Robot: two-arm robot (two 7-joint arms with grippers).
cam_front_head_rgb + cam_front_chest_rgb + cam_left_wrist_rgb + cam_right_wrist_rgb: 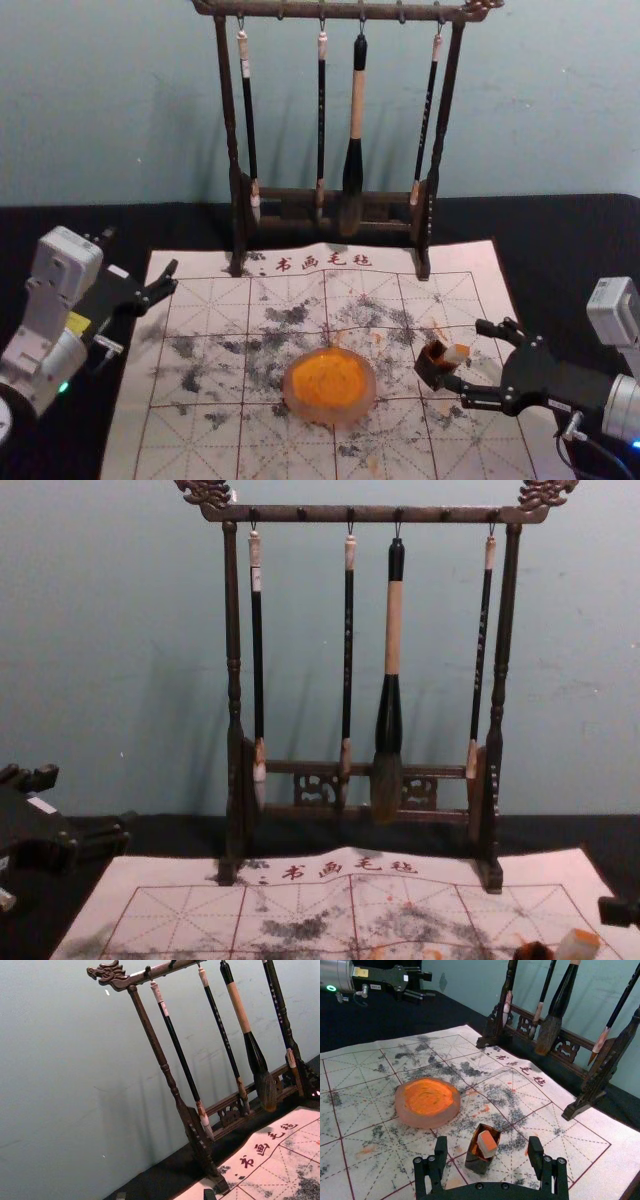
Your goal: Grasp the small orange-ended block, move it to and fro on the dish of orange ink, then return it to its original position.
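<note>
The brush rack [370, 514] stands behind the gridded calligraphy mat [360, 1105], clear of the reach that the grasp requires. The right gripper [467, 357] is low over the mat's right part, its two fingers apart and standing on opposite sides of the dark open-topped box [478, 1162]. The left gripper [145, 285] is idle beside the mat's left edge, its fingers also apart. The dish of orange ink [429, 1102] rests on the mat, apart from the box and to its left in the head view. The small orange-ended block [487, 1143] sits tilted in the box, partly above the rim, ungrasped. The step in hand is judged to be the grasp: the right gripper should centre on the block's pale sides, keep above the rim so that the box is not pinched instead, close evenly, and lift clear before travelling to the dish. A hard squeeze could twist the block or drag the box. The block's lower portion is hidden inside the box, so its depth and contact with the walls cannot be confirmed. The chest view cuts off block and box at its lower edge; finger height relative to the rim is hard to establish.
</note>
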